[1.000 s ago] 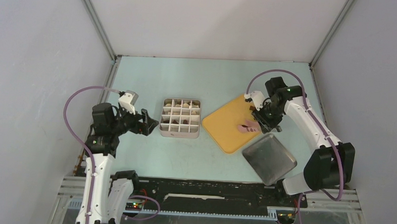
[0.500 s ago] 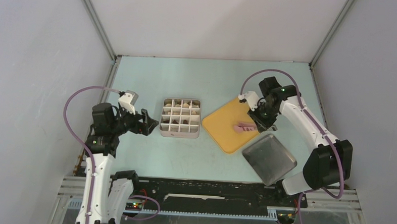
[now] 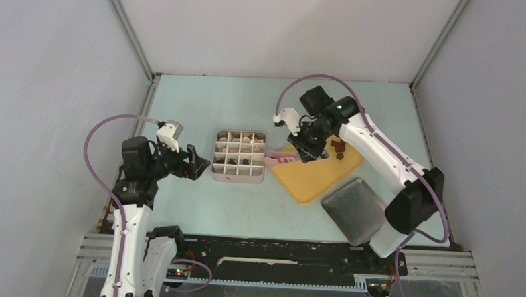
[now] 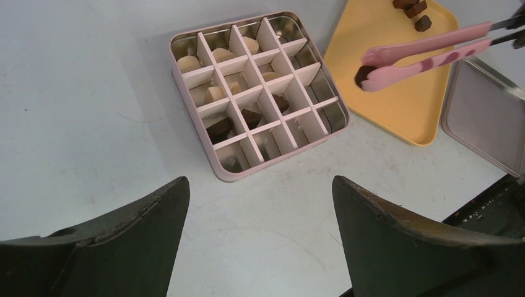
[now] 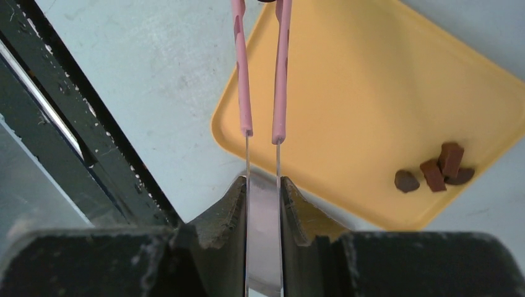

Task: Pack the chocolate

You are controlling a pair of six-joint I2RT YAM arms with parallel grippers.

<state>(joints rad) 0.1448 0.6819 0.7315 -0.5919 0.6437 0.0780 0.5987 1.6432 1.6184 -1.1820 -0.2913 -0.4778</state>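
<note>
Nearest me, the left claw (image 3: pixel 197 163) hangs wide open and empty beside the divided box (image 3: pixel 237 179), which has chocolates (image 4: pixel 251 116) in several cells. Beyond it, the right claw (image 5: pixel 263 189) clamps the pink tongs (image 4: pixel 427 52), which pinch a dark piece (image 4: pixel 364 74) between the box and the yellow tray (image 4: pixel 396 105). More dark pieces (image 5: pixel 436 173) lie farther back on the tray.

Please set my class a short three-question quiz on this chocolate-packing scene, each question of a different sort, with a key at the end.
1. True or false: the left gripper is shut on a piece of chocolate.
2. Choose one. The right gripper grips: A) a spoon; B) the pink tongs; C) nothing.
3. Fill the gap: the loose dark pieces lie on the ____ tray.
Key: 1 false, its jaws stand wide open near the divided box. 2 B; the tongs pinch a dark piece at their tips. 3 yellow.
</note>
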